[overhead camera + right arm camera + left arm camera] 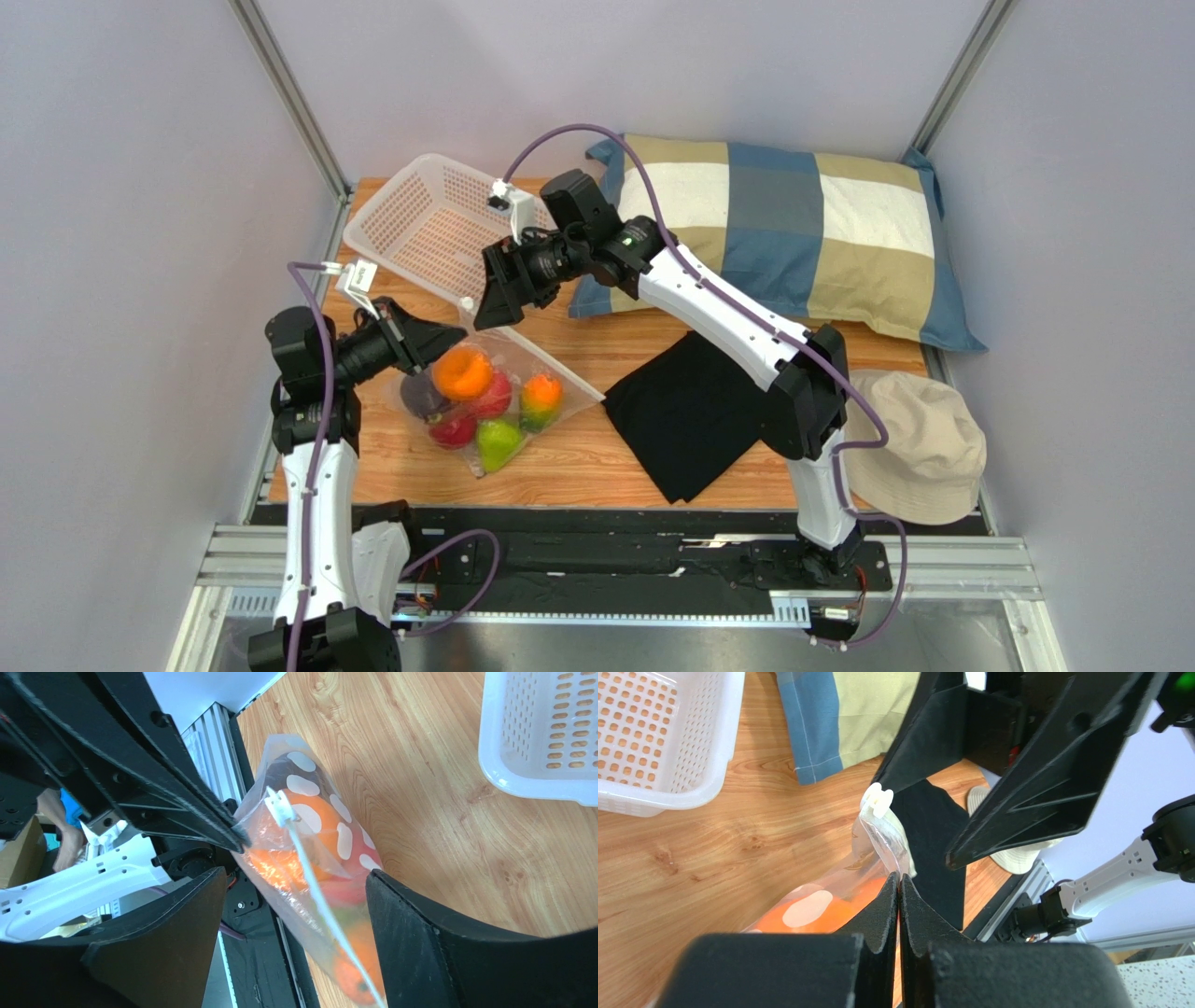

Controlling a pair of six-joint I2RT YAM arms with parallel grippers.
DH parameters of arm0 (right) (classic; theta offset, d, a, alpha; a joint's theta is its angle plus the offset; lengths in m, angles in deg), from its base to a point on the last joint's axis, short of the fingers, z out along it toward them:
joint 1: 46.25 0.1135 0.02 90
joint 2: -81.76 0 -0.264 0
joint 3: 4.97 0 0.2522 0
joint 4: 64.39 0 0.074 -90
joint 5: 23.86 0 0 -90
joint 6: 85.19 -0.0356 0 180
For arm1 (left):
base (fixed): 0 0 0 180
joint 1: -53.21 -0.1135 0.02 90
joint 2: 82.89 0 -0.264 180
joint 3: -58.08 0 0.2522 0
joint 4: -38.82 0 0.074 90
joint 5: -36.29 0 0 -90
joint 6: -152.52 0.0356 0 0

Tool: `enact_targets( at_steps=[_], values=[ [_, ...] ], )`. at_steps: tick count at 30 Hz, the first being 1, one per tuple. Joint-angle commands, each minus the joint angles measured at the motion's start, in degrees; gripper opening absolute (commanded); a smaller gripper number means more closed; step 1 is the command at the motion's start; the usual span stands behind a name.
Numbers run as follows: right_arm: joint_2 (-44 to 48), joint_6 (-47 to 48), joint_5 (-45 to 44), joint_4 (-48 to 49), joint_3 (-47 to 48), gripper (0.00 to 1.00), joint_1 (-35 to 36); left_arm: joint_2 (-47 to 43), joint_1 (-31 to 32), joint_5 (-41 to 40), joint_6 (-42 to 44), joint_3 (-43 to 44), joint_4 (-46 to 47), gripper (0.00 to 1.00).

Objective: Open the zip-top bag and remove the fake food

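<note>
Zip-top bag (pixel 498 406) lies diagonally, zip edge toward pillow (pixel 786 224)

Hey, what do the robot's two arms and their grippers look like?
The left arm and right arm have white links and black joints, with a purple cable looped along each. The left gripper and right gripper are matte black with flat, wedge-shaped fingers.

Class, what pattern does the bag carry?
White polka dots on the clear bag; clearest in the right wrist view.

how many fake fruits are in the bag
6 in the zip-top bag: orange at back, dark purple left, two red middle, orange-green right, green front; others may hide.
</note>
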Motion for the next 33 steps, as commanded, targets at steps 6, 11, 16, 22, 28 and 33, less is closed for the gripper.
enact_targets(
  at_steps=[6,11,16,22,28,33],
  values=[
    [-1.24,0.36,10.39,3.35,-3.25,0.57,-0.16,-0.83,0.26,2.69,-2.47,0.12,5.85,0.00],
    [1.13,-11.66,12.52,11.34,-6.15,0.00,0.90,-0.31,2.36,-2.83,-4.24,1.26,8.05,0.00],
    [5.85,-21.77,-18.30,-5.46,-0.27,0.00,0.72,-7.30,11.31,-27.65,3.39,6.10,-2.41,0.39],
    [8.34,-48.76,-35.48,-19.58,0.09,0.00,0.63,-15.94,22.57,-35.54,3.32,-2.07,10.05,0.52],
    [6.75,-61.42,-33.45,-21.53,2.12,0.00,1.86,-16.57,32.41,-40.71,7.45,-5.41,11.83,0.68],
    [5.26,-65.48,-33.72,-21.43,2.64,0.00,3.01,-10.87,38.12,-43.80,9.73,-4.89,12.10,0.69]
  ],
)
